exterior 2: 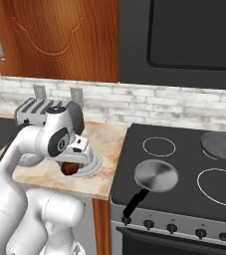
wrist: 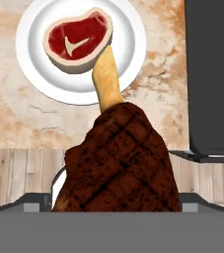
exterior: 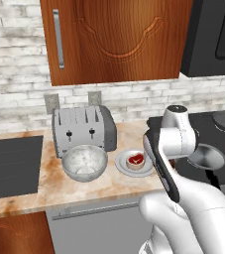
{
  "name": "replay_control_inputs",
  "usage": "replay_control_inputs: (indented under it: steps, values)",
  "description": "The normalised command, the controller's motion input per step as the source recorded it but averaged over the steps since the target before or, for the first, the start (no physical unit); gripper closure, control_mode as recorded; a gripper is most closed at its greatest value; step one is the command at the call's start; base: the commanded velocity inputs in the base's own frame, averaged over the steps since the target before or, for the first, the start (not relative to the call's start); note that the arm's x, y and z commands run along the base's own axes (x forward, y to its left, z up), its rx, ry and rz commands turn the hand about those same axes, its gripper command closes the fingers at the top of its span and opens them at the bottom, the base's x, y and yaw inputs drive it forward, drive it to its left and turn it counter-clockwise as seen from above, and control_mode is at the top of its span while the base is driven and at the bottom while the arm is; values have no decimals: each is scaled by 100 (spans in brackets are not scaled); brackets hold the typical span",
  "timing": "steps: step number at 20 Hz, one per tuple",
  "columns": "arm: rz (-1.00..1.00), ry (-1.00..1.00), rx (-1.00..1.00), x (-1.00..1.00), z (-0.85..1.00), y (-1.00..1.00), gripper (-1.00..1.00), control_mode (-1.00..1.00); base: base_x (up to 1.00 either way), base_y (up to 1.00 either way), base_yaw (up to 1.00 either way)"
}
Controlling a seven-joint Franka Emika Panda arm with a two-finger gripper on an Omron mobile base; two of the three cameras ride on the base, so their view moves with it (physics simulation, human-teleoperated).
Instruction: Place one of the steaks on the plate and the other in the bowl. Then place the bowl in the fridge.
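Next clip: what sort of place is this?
A rendered home kitchen, by the look of it: a toaster on a marble-like counter, a black stove with a frying pan, and wooden cabinets above.

**Home kitchen, rendered**

Marbled tan counter (exterior: 109, 186) against a whitewashed brick backsplash (exterior: 134, 99) with wall sockets. Wood wall cabinet (exterior: 119, 39) with a silver bar handle above. Silver toaster (exterior: 82, 130) at the counter's back edge. Black cooktop (exterior 2: 184, 164) with ringed burners and front knobs beside the counter, a frying pan (exterior 2: 156, 177) on it, dark microwave (exterior 2: 184, 40) overhead
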Motion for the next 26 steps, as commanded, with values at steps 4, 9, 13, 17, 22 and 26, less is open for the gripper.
replay_control_inputs:
  steps: [4,9,13,17,22,26]
  values:
    - [3,0,0,0,-1,9,100,-100,0,0,0]
    - [1,0,0,-9,-2,58,100,-100,0,0,0]
    - [0,0,0,0,0,0,100,100,-8,63,0]
    - [0,0,0,0,0,0,100,100,0,67,0]
    - [0,0,0,0,0,0,100,100,14,24,2]
    - [1,0,0,33,0,7,100,-100,0,0,0]
